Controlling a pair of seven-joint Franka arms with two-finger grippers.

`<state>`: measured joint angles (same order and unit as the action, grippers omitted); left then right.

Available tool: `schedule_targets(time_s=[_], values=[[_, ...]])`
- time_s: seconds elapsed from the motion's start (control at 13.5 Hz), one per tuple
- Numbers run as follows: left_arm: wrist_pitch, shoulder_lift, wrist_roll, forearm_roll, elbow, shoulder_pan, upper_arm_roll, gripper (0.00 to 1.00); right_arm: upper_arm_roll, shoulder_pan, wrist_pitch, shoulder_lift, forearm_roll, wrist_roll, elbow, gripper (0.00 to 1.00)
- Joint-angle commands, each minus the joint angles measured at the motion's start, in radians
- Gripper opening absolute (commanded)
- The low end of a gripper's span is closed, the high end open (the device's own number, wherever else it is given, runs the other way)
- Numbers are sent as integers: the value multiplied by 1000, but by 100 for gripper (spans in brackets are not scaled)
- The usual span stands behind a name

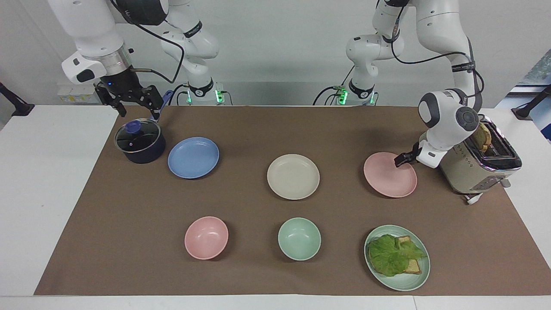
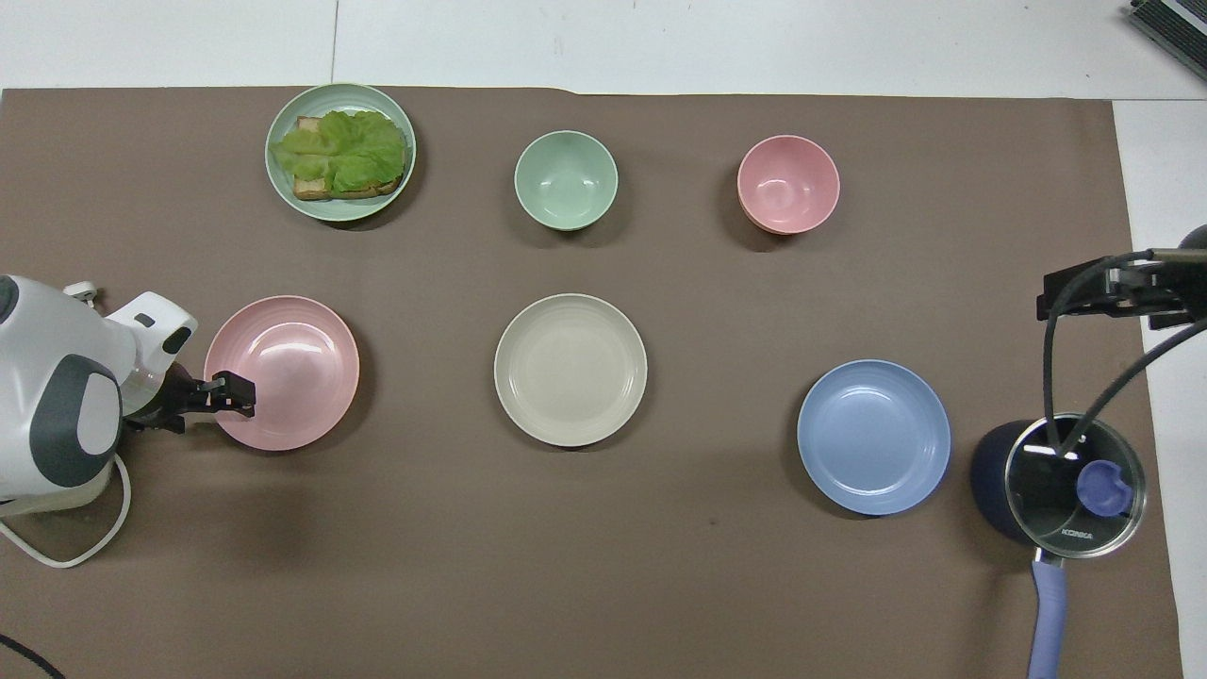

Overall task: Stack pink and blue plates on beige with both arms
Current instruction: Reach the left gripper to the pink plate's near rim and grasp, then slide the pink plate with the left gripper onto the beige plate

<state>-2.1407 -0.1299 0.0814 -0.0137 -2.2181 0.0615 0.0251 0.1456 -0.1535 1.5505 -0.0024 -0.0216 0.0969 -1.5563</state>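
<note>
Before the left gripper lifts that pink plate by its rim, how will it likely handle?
The pink plate looks rigid and shallow, so it probably won't flex. Its glossy, thin rim gives the left gripper little to hold; it may tilt or slip. It lies flat on the brown mat, so it would likely slide, not roll.

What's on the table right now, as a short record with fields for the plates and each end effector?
pink plate: flat on the mat, beside the toaster
beige plate: mid-table, nothing on it
blue plate: beside the pot
left end effector: low at the pink plate's rim, at its toaster side
right end effector: open, over the pot, waiting
stacked so far: none
</note>
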Motion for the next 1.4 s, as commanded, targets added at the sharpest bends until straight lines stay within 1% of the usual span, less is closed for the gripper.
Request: schedule_targets(time_s=[0.0, 0.07, 0.3, 0.52, 0.74, 0.89, 0.96, 1.11, 1.18, 1.33], values=[[2, 44, -9, -12, -37, 9, -4, 8, 3, -9, 0, -22, 5, 11, -22, 100], [10, 44, -6, -12, -32, 9, -4, 0, 3, -12, 0, -22, 5, 9, -22, 100], [47, 36, -5, -12, -11, 9, -4, 0, 3, -12, -4, -22, 5, 9, -22, 100], [166, 26, -6, -12, 72, 11, -4, 0, 5, -9, 0, -21, 5, 3, -21, 100], [362, 26, -5, -20, 216, 3, -5, 0, 3, -8, 2, -21, 5, 4, -21, 100], [424, 27, -3, -66, 274, -2, -5, 0, 5, -8, 2, -21, 5, 6, -19, 100], [444, 27, -6, -86, 293, 1, -5, 0, 5, -8, 2, -21, 5, 6, -19, 100], [449, 36, -3, -149, 299, -9, -14, 0, 5, -8, 0, -21, 5, 6, -21, 100], [447, 41, 9, -184, 298, -23, -19, 0, 5, -8, 0, -21, 5, 6, -21, 100], [430, 44, 91, -207, 291, -78, -27, 0, 5, -8, 2, -21, 6, 7, -21, 100]])
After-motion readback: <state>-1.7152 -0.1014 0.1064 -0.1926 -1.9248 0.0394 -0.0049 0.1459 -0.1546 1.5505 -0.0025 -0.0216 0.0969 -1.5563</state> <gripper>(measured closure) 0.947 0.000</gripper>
